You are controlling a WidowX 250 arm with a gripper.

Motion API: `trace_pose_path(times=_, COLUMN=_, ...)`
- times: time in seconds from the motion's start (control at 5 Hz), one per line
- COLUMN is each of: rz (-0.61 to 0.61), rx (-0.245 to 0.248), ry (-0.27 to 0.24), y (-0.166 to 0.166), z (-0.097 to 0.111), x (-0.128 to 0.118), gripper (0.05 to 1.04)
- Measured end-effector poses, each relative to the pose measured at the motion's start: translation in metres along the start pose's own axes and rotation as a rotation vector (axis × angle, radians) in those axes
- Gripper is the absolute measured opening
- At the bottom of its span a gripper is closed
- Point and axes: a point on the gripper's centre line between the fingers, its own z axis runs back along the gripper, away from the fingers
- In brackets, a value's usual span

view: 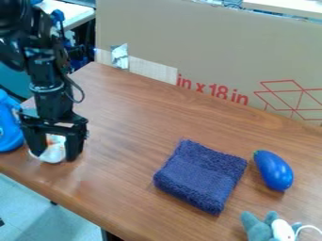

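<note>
The black gripper (56, 153) hangs down at the left edge of the wooden table, its two fingers spread apart. Behind and between them lies a small white object (54, 149) with an orange patch, partly covered by the fingers; whether they touch it I cannot tell. A folded dark blue cloth (200, 175) lies right of the table's middle. Close to its right side rests a blue eggplant-shaped toy (273, 170) with a green tip. A grey-teal and white plush toy (270, 228) is at the bottom right, cut off by the view's edge.
A cardboard panel (207, 52) with red print stands along the table's far side. At the left edge, beside the gripper, is a bright blue object (9, 124). The wooden table (125, 141) ends at a slanting front edge, with pale floor below.
</note>
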Motion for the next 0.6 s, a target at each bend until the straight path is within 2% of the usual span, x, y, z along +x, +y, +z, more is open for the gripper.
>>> trace_pose_path(times=0.2, rz=0.037, rx=-0.002, ry=0.009, y=0.0059, z=-0.0054, x=0.0034, gripper=0.945)
trace_pose_path(times=0.6, rz=0.073, rx=0.014, ry=-0.014, y=-0.0021, z=-0.0100, x=0.0053, gripper=0.427)
